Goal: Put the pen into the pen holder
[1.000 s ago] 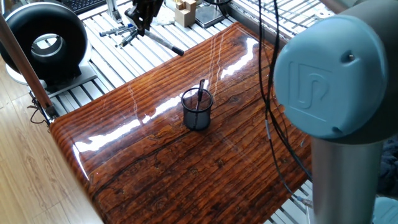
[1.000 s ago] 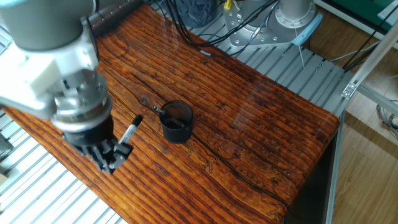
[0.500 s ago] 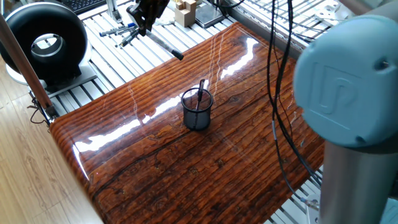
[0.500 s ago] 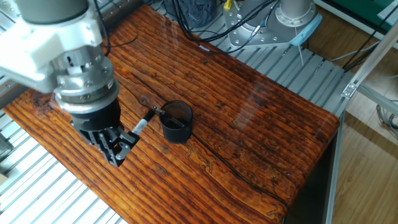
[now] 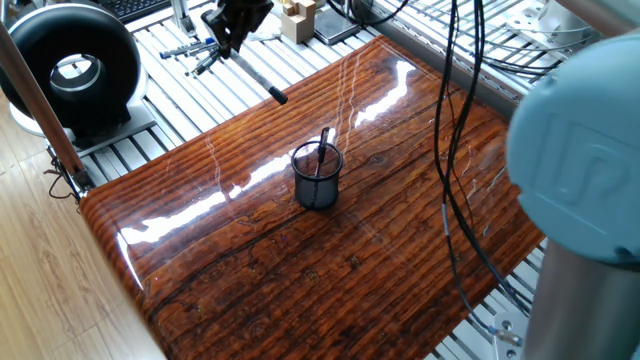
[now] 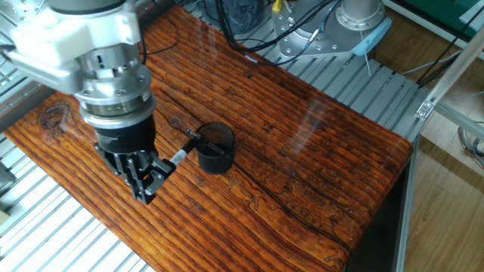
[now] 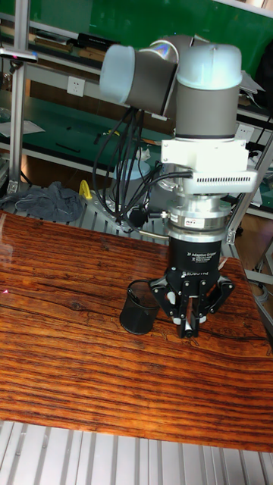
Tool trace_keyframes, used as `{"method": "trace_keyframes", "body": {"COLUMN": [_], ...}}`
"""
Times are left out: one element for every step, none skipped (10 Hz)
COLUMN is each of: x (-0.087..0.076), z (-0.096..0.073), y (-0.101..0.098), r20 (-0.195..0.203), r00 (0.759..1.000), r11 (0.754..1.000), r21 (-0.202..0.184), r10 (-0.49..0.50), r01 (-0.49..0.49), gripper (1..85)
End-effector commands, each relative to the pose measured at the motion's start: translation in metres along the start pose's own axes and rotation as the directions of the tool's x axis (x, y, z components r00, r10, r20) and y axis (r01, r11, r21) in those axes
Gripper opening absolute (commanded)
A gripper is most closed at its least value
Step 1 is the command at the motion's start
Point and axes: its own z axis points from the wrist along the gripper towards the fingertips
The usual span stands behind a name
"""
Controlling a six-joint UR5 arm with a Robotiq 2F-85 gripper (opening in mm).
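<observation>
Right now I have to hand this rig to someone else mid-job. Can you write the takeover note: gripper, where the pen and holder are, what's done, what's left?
Gripper: shut on the pen, held in the air over the wooden table.
Pen: gripped at one end, lying nearly level, its free end pointing at the pen holder but still well above its rim.
Pen holder: upright near the middle of the table, well below the gripper and off to its side; a thinner dark pen already stands in it.
Done: pen picked up and brought toward the holder, still high above it.
Left: tip the pen upright over the opening, lower it in, release, withdraw.
</observation>
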Motion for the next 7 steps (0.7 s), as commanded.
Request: {"method": "trace_keyframes", "body": {"x": [0.007,0.014,0.02,0.025,0.03,0.035,0.042], "z": [0.012,0.019,0.02,0.018,0.017,0.019,0.025], "y": [0.002,0.001,0.0,0.0,0.0,-0.001,-0.004], "r20": [0.053,0.062,0.057,0.046,0.032,0.025,0.031], "r00": [0.998,0.997,0.997,0.998,0.998,0.997,0.996], "r11": [0.999,0.999,0.998,0.998,0.998,0.997,0.995], "r21": [0.023,0.034,0.047,0.051,0.05,0.049,0.051], "r10": [-0.027,-0.042,-0.049,-0.051,-0.051,-0.069,-0.083], "r01": [0.026,0.04,0.047,0.048,0.049,0.067,0.081], "gripper": [1.3,1.3,1.3,1.3,1.3,1.3,1.3]}}
